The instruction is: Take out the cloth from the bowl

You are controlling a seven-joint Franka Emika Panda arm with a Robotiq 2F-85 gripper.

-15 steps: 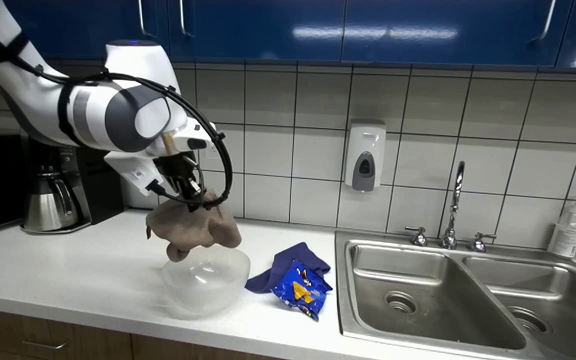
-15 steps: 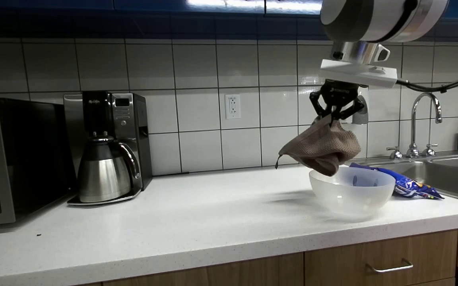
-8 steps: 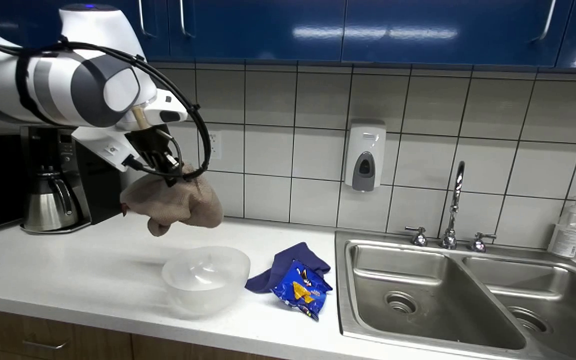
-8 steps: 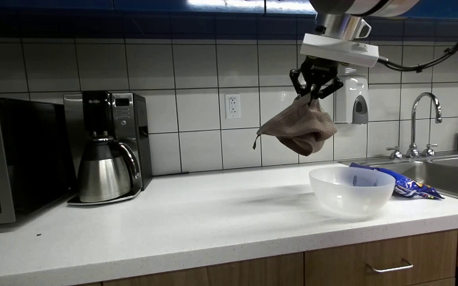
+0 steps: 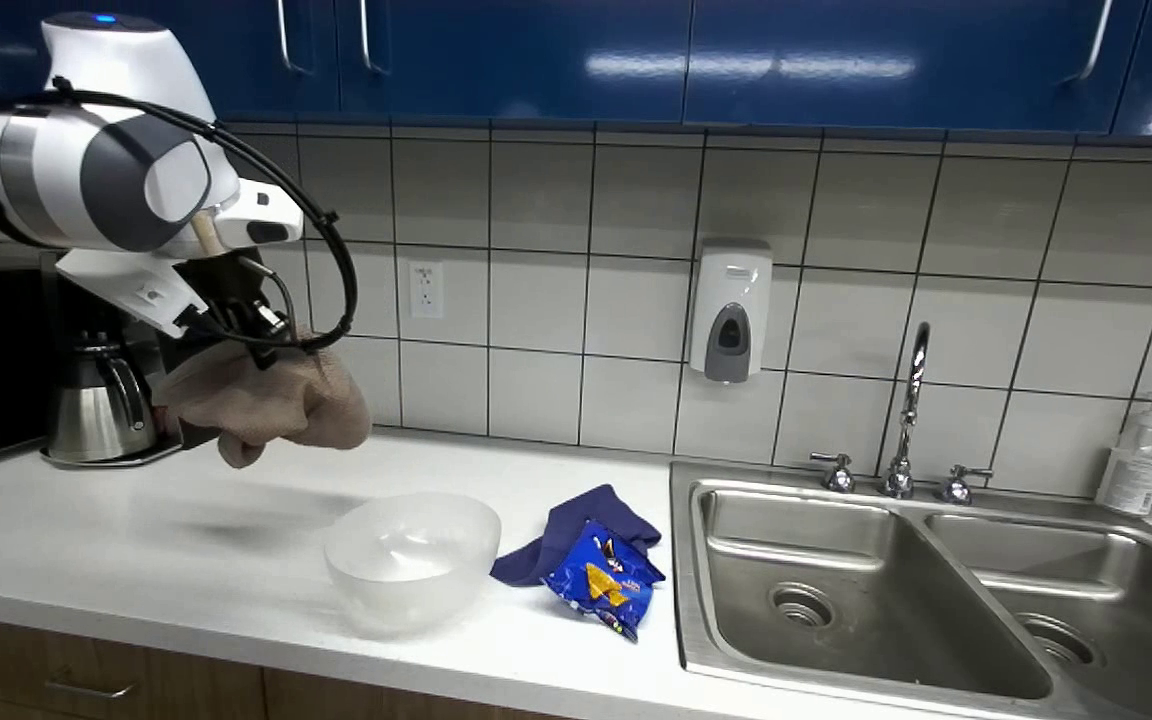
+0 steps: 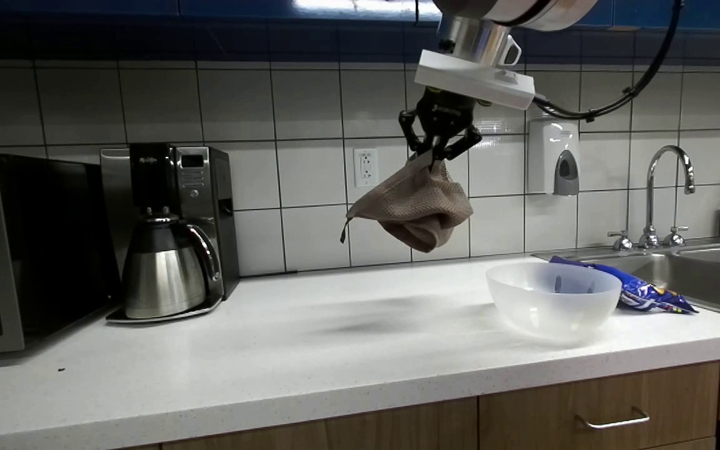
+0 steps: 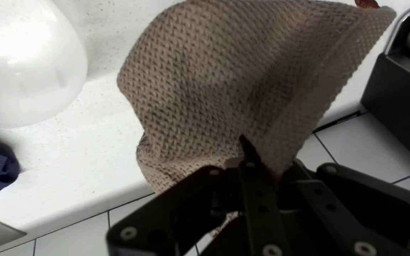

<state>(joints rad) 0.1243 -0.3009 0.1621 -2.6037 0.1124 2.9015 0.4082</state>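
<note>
The brown textured cloth (image 6: 419,203) hangs bunched from my gripper (image 6: 433,157), high above the counter. It also shows in an exterior view (image 5: 271,400), and in the wrist view the cloth (image 7: 205,81) fills the middle. My gripper is shut on it; the cloth partly hides the fingertips in the wrist view (image 7: 258,156). The translucent white bowl (image 6: 547,312) stands upright on the counter, to the right of the cloth and below it. The bowl is also in an exterior view (image 5: 411,595) and at the wrist view's left edge (image 7: 59,89). The cloth is apart from the bowl.
A navy cloth (image 5: 576,520) and a blue snack bag (image 5: 604,580) lie beside the bowl, near the double sink (image 5: 691,570). A coffee maker (image 6: 166,269) and a microwave (image 6: 13,250) stand at the other end of the white counter (image 6: 272,350).
My gripper has lifted the brown cloth up from above the bowl's rim and carried it sideways, away from the bowl toward the coffee maker. The bowl has not moved.
</note>
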